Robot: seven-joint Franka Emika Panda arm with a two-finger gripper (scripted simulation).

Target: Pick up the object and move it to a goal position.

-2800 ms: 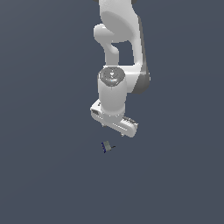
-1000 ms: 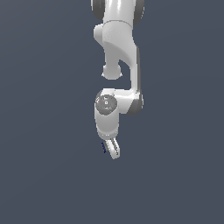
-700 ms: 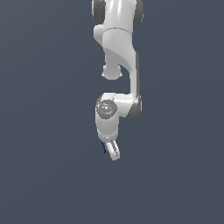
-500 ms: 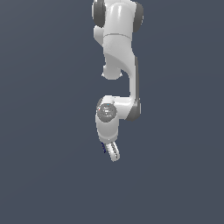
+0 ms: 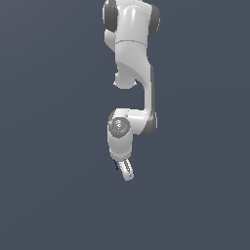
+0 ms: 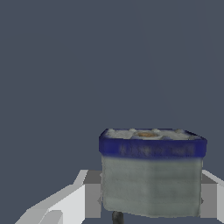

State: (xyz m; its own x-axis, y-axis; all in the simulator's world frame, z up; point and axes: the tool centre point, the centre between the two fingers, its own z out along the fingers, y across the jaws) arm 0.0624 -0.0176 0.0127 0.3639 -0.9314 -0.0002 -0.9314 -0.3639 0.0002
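Observation:
The object [image 6: 151, 175], a grey-green block with a dark blue edge, fills the space between my fingers in the wrist view. The grey pads [image 6: 92, 192] touch both of its sides. In the exterior view my white gripper [image 5: 127, 172] points down at the lower middle. Only a dark blue sliver of the object [image 5: 116, 164] shows at the gripper's exterior-view left side; the rest is hidden behind the fingers. The gripper is shut on the object, low over the floor.
The white arm [image 5: 133, 63] rises from the gripper to the top of the exterior view. Plain dark grey-blue ground [image 5: 53, 146] lies all around.
The gripper has come down from above the object and turned so its fingers straddle it. Over the last second the wrist sank slightly and the upper arm links shifted.

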